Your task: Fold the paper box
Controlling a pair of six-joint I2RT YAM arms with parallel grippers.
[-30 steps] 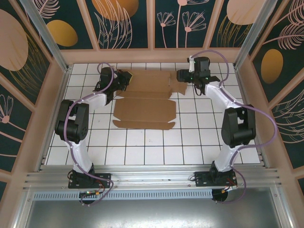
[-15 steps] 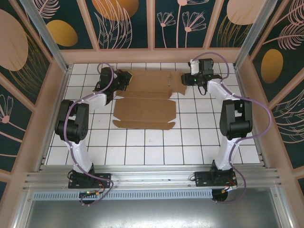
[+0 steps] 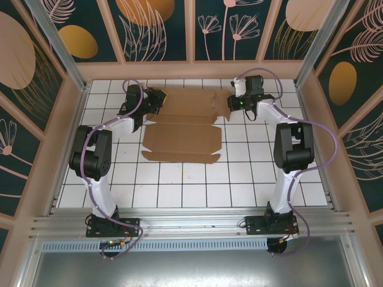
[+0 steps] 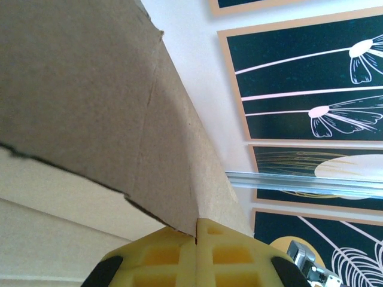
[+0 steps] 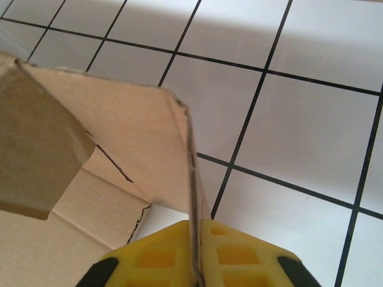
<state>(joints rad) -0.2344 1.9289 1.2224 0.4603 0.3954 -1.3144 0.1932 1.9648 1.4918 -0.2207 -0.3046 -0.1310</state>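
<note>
The paper box lies as a mostly flat die-cut sheet in the upper middle of the top view, on the white tiled table, with its far panel reaching toward the back wall. The left gripper sits at the sheet's upper-left corner and the right gripper at its upper-right corner. In the left wrist view the yellow pads are pressed together on the edge of a raised cardboard flap. In the right wrist view a thin flap edge runs straight down into the seam between the pads, so both grippers are clamped on cardboard. The step in hand looks like raising the two end flaps of the far panel. To do it well, the arms should probably turn the flaps about their scored creases together and at a matched pace, so that the sheet neither skews nor slides across the tiles. The grips look shallow, right at the edges, so a hard pull could tear the flap or slip off. Swinging along an arc around the crease seems safer than dragging straight inward. As for containers, the box is not one yet: no walls enclose a space, and nothing can be seen lying on its panels.
</note>
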